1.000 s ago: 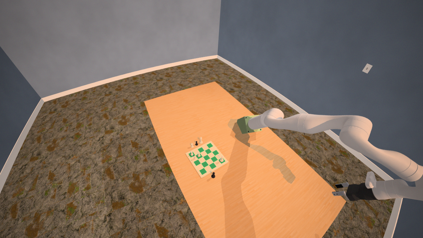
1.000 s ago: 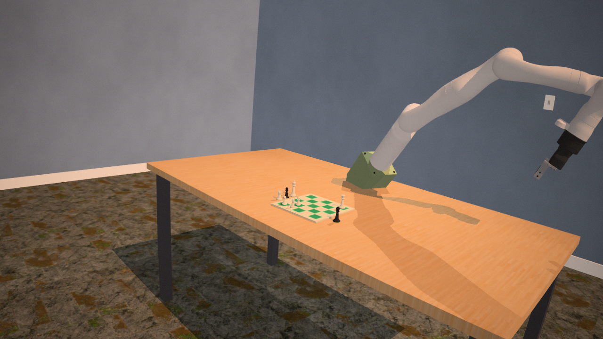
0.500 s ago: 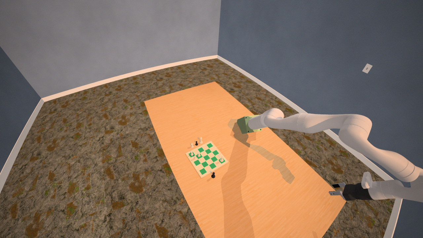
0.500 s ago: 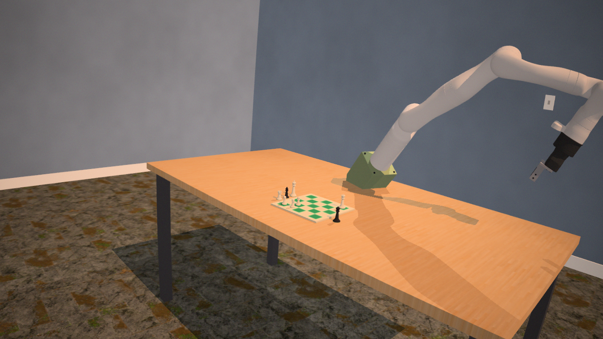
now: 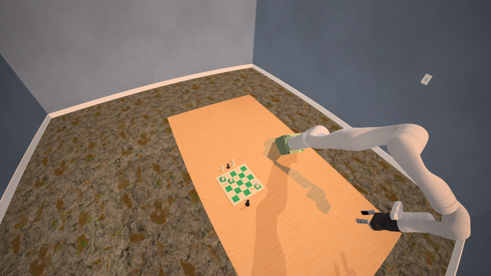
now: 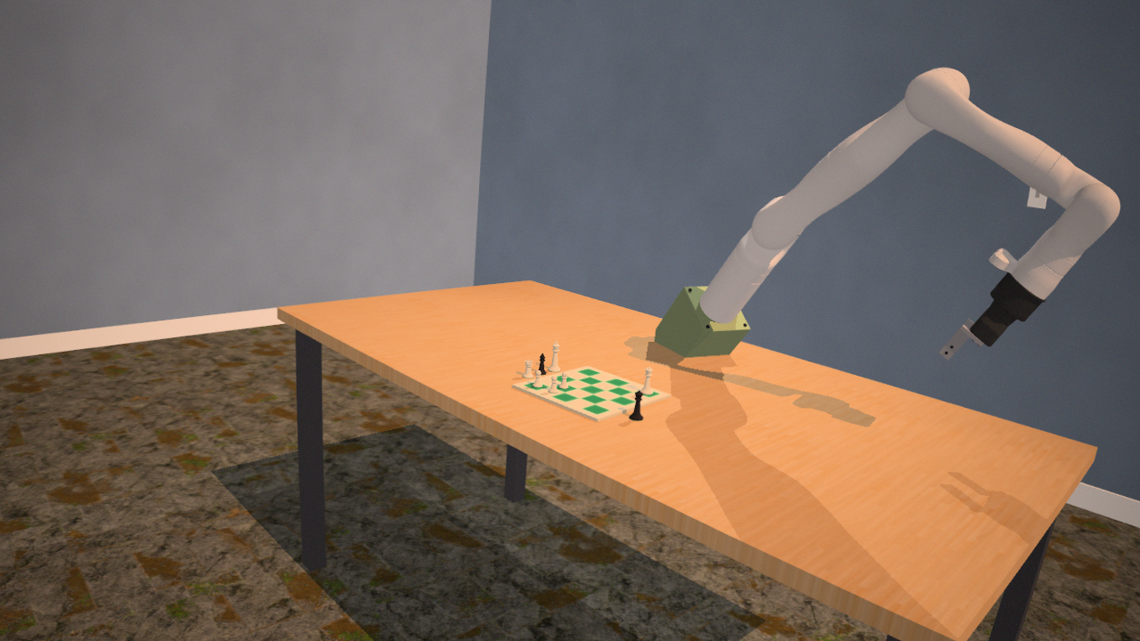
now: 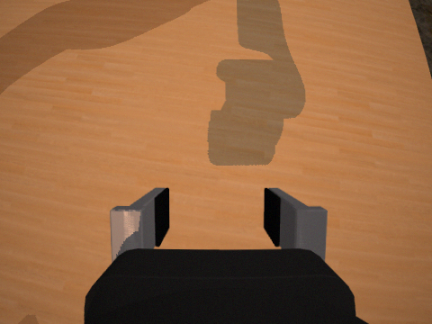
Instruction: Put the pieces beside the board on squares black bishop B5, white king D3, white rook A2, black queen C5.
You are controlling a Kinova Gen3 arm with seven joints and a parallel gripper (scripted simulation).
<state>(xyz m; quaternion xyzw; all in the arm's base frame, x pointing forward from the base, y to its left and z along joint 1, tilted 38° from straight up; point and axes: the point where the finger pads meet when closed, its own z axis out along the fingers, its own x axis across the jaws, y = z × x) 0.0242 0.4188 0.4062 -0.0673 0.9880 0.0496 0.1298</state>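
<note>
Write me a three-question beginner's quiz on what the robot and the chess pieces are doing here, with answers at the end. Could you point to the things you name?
1. True or false: the gripper (image 5: 364, 217) (image 6: 947, 352) (image 7: 216, 208) is holding a chess piece.

2. How many black pieces stand beside the board (image 5: 234, 205) (image 6: 598, 417)?
A) none
B) two
C) five

3. Fill in the blank: the light squares of the board are cream, and the dark ones are ____.

Key: 1. false; 2. B; 3. green
</note>
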